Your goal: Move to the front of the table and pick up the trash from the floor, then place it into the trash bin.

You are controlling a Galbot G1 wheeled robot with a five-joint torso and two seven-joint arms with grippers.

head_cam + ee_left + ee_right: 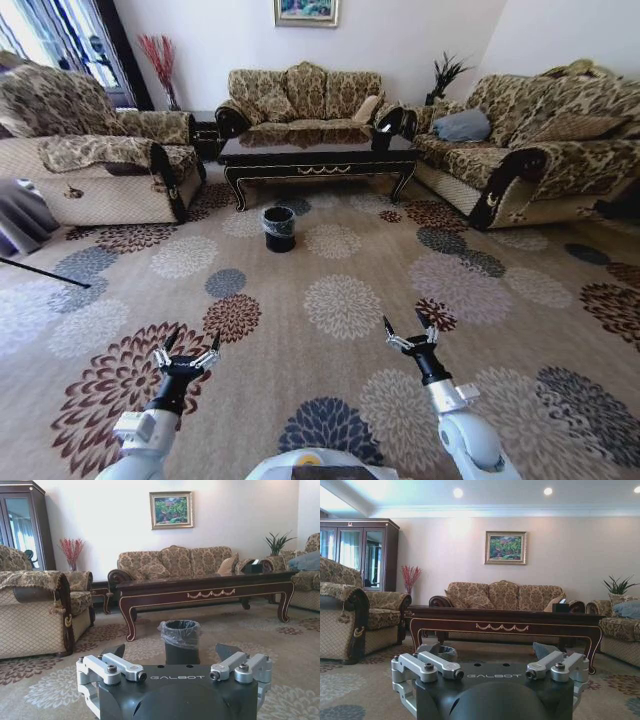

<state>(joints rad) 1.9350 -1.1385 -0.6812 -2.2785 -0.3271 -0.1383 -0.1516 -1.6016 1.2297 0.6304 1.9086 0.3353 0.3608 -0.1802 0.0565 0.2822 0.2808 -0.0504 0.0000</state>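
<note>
The dark glossy table [318,155] with gold trim stands across the room, between the sofas. In front of it the small black trash bin [279,228] with its plastic liner sits on the patterned carpet floor [340,300]. The trash is out of view. My left gripper [187,345] hovers low over the carpet at the near left, open and holding nothing. My right gripper [410,330] hangs at the near right, also open and holding nothing. The left wrist view looks past the left gripper [172,652] at the bin [180,640] and table [210,587]. In the right wrist view a finger of the right gripper [485,649] half hides the bin [447,652].
An armchair [100,160] flanks the left side, a sofa [305,100] stands behind the table, and another sofa [520,150] lines the right. A black tissue box [381,140] rests on the table. A thin dark rod [40,272] lies at the left. Open carpet stretches between me and the bin.
</note>
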